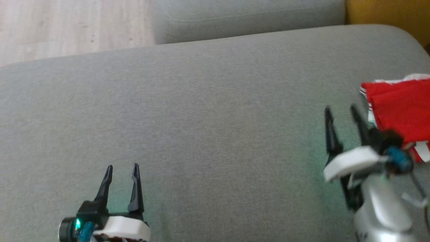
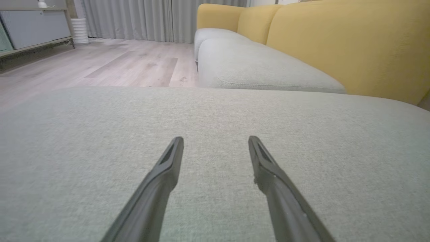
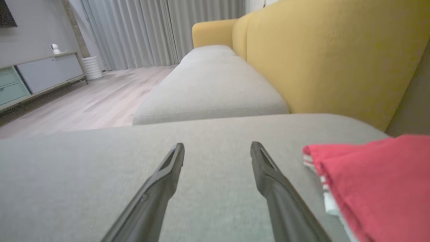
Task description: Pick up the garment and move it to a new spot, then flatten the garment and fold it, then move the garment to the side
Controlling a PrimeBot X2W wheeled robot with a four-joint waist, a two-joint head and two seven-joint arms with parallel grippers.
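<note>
The garment (image 1: 401, 107) is red with white striped edges and lies folded at the far right of the grey sofa cushion (image 1: 201, 111). My right gripper (image 1: 341, 111) stands open just left of it, with nothing between its fingers. In the right wrist view the garment (image 3: 376, 181) lies to the right of the open right gripper (image 3: 217, 148), apart from its fingers. My left gripper (image 1: 122, 167) is open at the lower left, over bare cushion. The left wrist view has the left gripper (image 2: 216, 140) open and empty above the cushion (image 2: 302, 141).
A second grey seat cushion (image 1: 248, 16) lies beyond, with the yellow sofa back (image 2: 352, 43) to the right. Wooden floor (image 1: 67, 27) runs past the cushion's far left edge. A low cabinet (image 3: 37, 77), a white cylinder (image 2: 80, 31) and grey curtains (image 2: 141, 18) stand across the room.
</note>
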